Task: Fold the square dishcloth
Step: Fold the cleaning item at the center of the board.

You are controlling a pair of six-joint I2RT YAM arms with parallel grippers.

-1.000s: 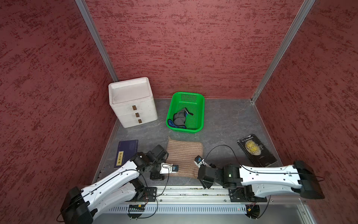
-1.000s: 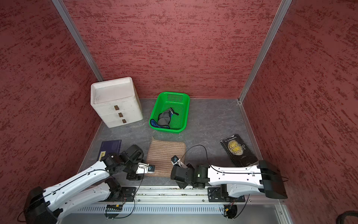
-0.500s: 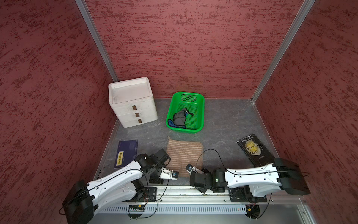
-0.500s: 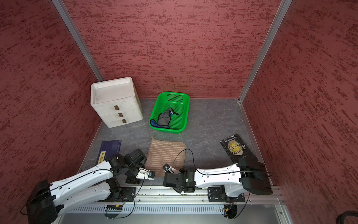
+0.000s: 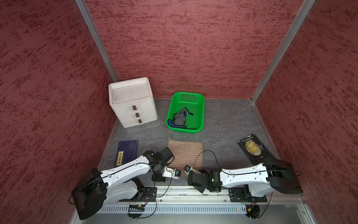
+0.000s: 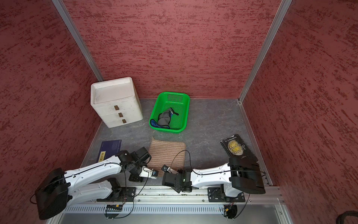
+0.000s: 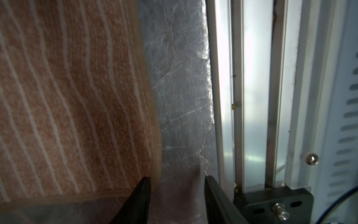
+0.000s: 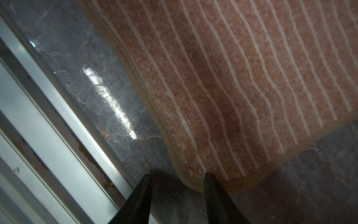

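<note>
The square dishcloth (image 5: 185, 155) (image 6: 167, 155), brown with thin white stripes, lies flat on the grey table. Both arms reach in low over its near edge, the left arm (image 5: 126, 170) at the near-left corner and the right arm (image 5: 242, 175) at the near-right corner. In the left wrist view my left gripper (image 7: 176, 179) is open, one fingertip over the cloth (image 7: 67, 97) corner and the other over bare table. In the right wrist view my right gripper (image 8: 178, 175) is open, with the cloth (image 8: 232, 77) corner partly between its fingertips. Neither pair of jaws is clamped on the cloth.
A white drawer unit (image 5: 132, 102) stands at the back left, beside a green basket (image 5: 201, 108) holding a grey-blue bundle. A blue book (image 5: 126, 153) lies left of the cloth and a black book (image 5: 252, 149) at the right. An aluminium rail (image 5: 174, 191) runs just on the near side of both grippers.
Both grippers have come down and back to the cloth's near corners by the rail. The right arm has swung in leftward. Both pairs of jaws stand narrower than before.
</note>
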